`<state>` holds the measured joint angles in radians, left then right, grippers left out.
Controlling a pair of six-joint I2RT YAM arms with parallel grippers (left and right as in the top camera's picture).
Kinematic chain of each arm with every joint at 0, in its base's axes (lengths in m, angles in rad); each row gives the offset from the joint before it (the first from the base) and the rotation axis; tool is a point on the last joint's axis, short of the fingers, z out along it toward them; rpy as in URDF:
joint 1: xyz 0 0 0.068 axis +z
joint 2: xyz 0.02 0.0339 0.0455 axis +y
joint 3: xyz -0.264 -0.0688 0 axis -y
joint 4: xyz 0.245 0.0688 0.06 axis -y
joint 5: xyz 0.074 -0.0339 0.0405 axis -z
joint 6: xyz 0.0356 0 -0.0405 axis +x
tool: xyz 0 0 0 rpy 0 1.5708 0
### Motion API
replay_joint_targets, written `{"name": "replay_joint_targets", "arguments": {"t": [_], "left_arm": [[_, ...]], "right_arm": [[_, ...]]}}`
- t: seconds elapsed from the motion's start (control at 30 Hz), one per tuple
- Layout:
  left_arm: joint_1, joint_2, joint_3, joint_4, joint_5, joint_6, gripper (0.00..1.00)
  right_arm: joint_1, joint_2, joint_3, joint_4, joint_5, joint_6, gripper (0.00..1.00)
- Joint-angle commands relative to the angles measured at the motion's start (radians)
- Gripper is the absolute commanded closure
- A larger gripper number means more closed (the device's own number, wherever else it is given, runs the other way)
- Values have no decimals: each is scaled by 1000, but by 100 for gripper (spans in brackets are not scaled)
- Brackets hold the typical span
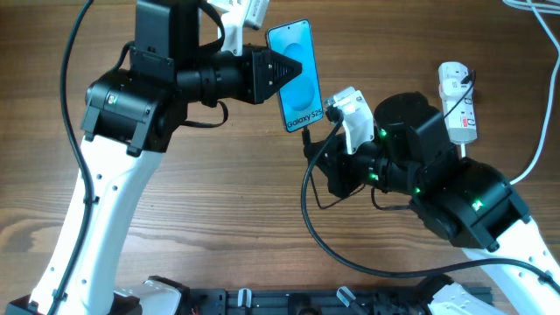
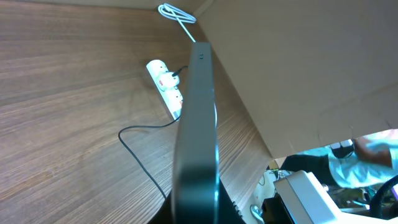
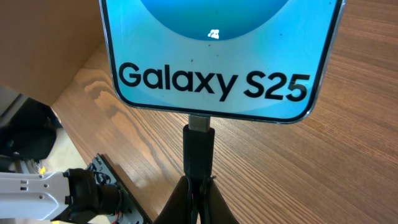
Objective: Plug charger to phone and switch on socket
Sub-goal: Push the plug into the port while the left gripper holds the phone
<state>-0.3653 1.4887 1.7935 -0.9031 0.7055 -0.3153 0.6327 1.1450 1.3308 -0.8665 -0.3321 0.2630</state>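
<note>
Wooden surface beneath; left tool pinches the phone aloft. Right tool pinches the charger plug against the phone's 6 o'clock edge. I would push straight along the phone's length, without twisting. At 3 o'clock lies the socket.

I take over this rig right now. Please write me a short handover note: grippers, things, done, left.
Now: left gripper shut on the phone; right gripper shut on the charger, its plug at the phone's bottom edge. Whether it is fully seated, I cannot tell.
The socket lies apart, no gripper on it.
Done: both things gripped, plug at phone.
Left: confirm the plug is in, switch the socket on.
</note>
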Motion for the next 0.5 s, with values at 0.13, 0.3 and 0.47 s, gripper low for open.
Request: {"name": "replay_joint_targets", "arguments": {"t": [0.13,0.3,0.47], "left_arm": [[4,-2,6,8,46,-10,96],[4,-2,6,9,57,-10,96],[4,-2,6,9,64,-8,97]], "right_arm": [[3,-16,12,-8,22,-1,96],[3,-16,12,-6,26,2,96],[3,-17,12,0,25,2,96]]}}
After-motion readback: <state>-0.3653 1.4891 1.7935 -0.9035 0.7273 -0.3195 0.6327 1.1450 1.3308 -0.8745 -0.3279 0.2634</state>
